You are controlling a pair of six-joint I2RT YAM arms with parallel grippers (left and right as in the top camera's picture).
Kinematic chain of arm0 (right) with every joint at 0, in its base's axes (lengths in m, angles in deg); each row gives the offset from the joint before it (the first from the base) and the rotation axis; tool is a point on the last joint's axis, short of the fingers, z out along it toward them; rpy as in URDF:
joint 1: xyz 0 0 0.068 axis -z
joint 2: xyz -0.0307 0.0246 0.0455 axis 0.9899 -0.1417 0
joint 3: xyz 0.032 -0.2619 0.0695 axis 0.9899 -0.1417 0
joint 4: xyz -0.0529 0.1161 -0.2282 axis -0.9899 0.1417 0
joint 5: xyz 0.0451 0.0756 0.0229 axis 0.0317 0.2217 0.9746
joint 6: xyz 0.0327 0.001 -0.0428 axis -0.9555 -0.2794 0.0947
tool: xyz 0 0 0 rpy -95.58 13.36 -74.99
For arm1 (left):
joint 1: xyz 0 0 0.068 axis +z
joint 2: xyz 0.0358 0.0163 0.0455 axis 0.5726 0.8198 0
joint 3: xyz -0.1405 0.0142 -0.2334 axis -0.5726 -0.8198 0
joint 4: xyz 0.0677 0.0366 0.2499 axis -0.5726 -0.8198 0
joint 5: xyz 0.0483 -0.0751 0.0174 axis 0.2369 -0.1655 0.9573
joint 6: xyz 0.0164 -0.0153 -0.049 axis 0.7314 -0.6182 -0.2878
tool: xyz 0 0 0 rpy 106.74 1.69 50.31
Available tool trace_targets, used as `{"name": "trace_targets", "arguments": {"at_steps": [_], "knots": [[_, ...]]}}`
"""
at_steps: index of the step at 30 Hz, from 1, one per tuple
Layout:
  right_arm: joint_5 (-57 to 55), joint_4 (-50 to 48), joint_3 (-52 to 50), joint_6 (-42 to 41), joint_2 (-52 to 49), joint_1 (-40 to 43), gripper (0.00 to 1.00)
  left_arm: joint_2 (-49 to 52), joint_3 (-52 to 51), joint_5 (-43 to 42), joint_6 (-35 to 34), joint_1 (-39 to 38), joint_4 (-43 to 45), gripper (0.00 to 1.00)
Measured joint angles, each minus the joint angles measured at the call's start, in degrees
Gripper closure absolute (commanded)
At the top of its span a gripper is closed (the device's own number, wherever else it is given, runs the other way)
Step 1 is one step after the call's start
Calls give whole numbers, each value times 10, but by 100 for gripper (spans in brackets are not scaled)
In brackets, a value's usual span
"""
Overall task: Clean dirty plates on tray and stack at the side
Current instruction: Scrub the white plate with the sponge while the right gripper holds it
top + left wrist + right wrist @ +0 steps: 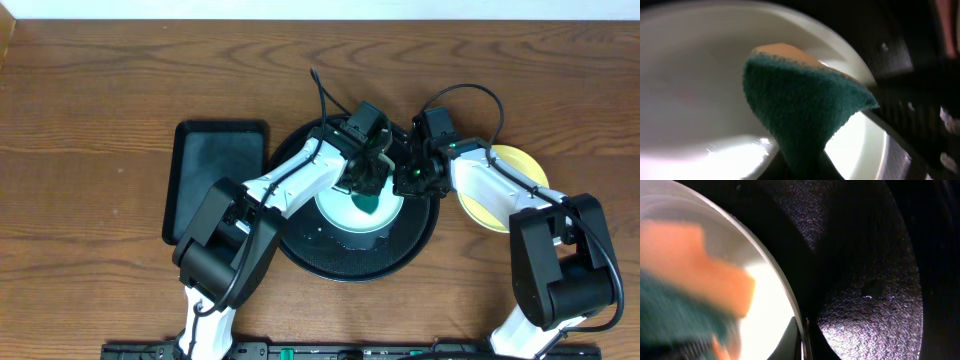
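Tabletop (90,250): round tray (330,268) at centre, nearer the far edge, with a rectangular tray (215,175) just left of it. One mint plate (345,222) lies flat in the tray. The yellow plate (515,165) sits on the tabletop just right of the tray, partly hidden by the right arm. Left jaws clamp the sponge (800,105), with the plate directly beneath. Right jaws are closed at the plate's right rim; a grip on it cannot be confirmed. Nothing obstructs.
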Motion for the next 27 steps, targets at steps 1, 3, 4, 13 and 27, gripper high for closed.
{"name": "trace_targets", "arguments": {"at_steps": [1, 3, 4, 13, 27], "knots": [[0, 0, 0, 0, 0, 0, 99, 0, 0, 23, -3, 0, 2, 93], [0, 1, 0, 0, 0, 0, 99, 0, 0, 85, -19, 0, 0, 92], [0, 1, 0, 0, 0, 0, 99, 0, 0, 115, -28, 0, -2, 93], [0, 1, 0, 0, 0, 0, 99, 0, 0, 288, -84, 1, -61, 93], [0, 1, 0, 0, 0, 0, 99, 0, 5, 16, 64, 17, -136, 93]]}}
